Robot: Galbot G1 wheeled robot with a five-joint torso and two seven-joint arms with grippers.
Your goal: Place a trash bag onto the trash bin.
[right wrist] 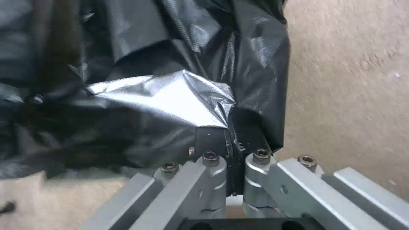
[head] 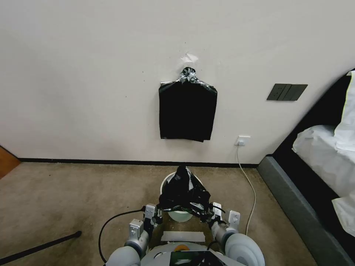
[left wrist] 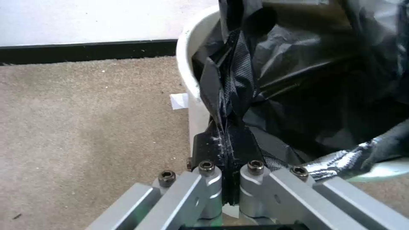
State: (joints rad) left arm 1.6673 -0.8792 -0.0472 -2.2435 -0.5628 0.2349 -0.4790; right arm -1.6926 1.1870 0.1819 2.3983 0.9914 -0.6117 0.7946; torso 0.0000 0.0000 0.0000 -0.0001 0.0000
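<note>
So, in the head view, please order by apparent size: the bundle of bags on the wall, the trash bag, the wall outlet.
1. bundle of bags, largest.
2. trash bag, held over the trash bin by both claws; it sits nearer the camera, so true size is uncertain.
3. wall outlet, smallest.

Head high; wrists near trash bag (head: 183, 192).

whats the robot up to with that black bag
The robot is fitting a trash bag onto the bin on the carpet by the wall. Its left pincer and right pincer are each shut on an edge of the bag, holding it over the bin's near rim. The bag is bunched up above the bin, not yet spread around the rim.
</note>
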